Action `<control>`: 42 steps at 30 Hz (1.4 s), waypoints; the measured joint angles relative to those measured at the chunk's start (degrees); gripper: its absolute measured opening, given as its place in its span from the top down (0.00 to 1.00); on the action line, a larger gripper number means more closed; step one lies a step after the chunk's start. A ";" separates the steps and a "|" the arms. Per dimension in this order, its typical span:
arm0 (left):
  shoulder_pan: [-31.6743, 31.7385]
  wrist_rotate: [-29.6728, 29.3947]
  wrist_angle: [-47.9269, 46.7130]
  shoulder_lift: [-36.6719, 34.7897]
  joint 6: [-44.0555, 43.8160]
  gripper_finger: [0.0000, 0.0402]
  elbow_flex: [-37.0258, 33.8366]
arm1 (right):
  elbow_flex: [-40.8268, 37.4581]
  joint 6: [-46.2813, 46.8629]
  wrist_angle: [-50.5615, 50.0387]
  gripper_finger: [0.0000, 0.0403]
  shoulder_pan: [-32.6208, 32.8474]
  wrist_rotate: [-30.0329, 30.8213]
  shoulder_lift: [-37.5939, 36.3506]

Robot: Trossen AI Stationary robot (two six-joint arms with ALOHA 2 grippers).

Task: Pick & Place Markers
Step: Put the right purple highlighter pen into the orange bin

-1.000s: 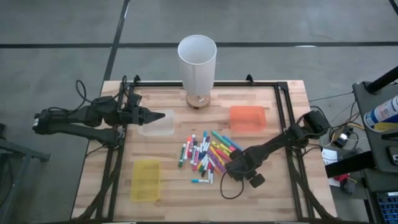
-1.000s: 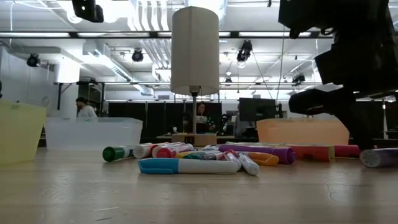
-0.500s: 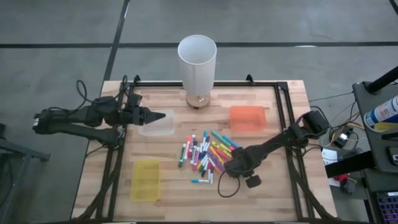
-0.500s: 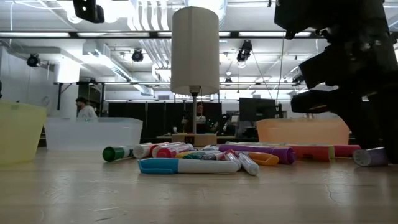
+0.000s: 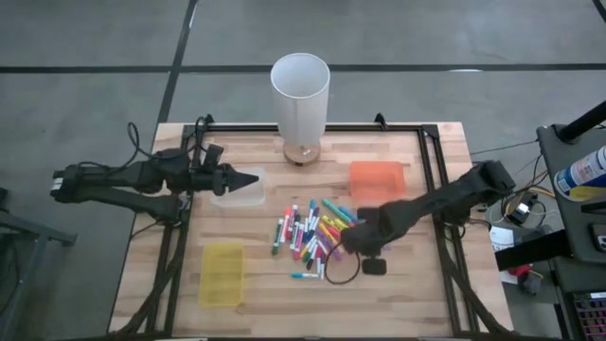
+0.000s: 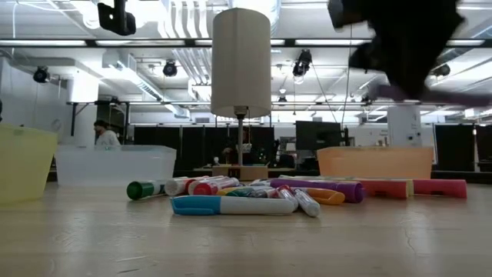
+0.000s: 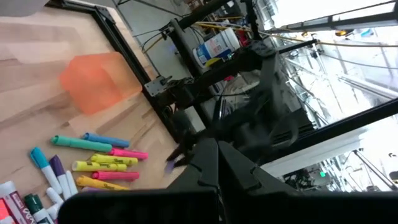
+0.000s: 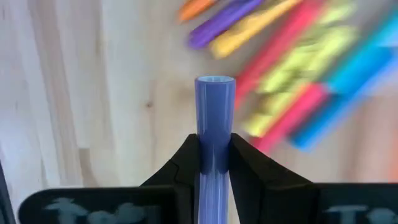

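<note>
Right hand [image 8: 214, 163] gripping blue-purple marker [image 8: 214, 118], lifting it above pile [image 5: 312, 237]; next is carrying to a tray. Left hand [image 5: 254, 176] closed, waiting.

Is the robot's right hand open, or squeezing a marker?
Squeezing. In the right wrist view the right gripper has both dark fingers pressed against a blue-purple marker, held above the other markers on the table.

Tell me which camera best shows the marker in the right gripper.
Right wrist view: the blue-purple marker sits clamped between the right gripper's fingers. The high view shows only the gripper beside the marker pile; the low view shows a dark blur.
</note>
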 joint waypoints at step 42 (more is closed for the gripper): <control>0.04 -1.53 6.67 1.12 -2.25 1.00 0.00 | -16.01 -25.51 6.44 0.85 -37.40 13.38 -2.46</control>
